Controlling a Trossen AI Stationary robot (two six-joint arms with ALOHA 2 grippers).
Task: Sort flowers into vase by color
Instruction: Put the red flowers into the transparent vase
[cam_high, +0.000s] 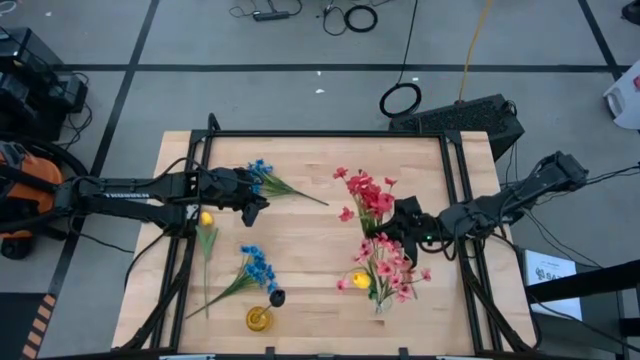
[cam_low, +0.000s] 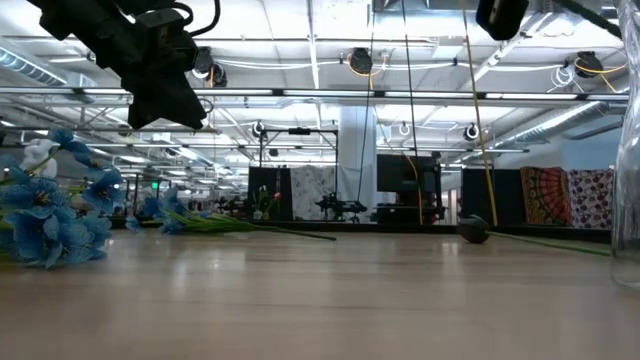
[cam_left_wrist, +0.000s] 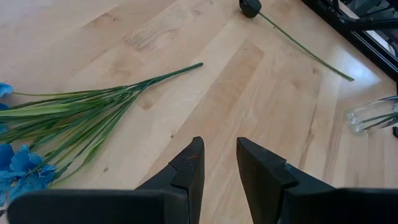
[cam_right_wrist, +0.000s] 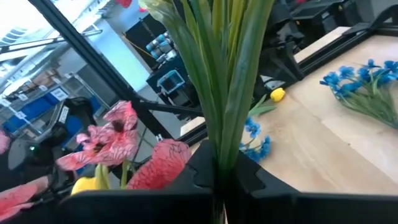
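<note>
- Vases stand along the table's (cam_high: 300, 150) near edge: a small yellow vase (cam_high: 258, 319) on the left, holding a dark flower, and a clear glass vase (cam_high: 379, 300) on the right, holding pink flowers (cam_high: 392, 265) and a yellow bud (cam_high: 361, 280).
- Near the glass vase lies another dark round bud (cam_high: 277, 297); its thin stem shows in the left wrist view.
- Above and left of the yellow vase lies a blue sprig (cam_high: 256, 266), its green stems trailing toward the near left corner.
- A second yellow bud (cam_high: 206, 218) on a leafy stem lies flat farther left, near the left arm.
- Right gripper (cam_high: 408, 222) hangs over the right half of the table, just behind the glass vase, its fingers pressed together on the green stems of a red sprig (cam_high: 368, 193); the right wrist view shows the stalks rising straight out of the closed jaws, red and pink petals beside them.
- The red blossoms spread out from the gripper toward the table's middle.
- Left gripper (cam_high: 256, 207) hovers above the left half of the table, its fingers (cam_left_wrist: 188, 168) parted with bare wood showing between them and nothing in the gap.
- Just beside that gripper, toward the far edge, lies another blue sprig (cam_high: 262, 176) flat on the wood, its stem end pointing toward the table's centre, apart from the fingers.
</note>
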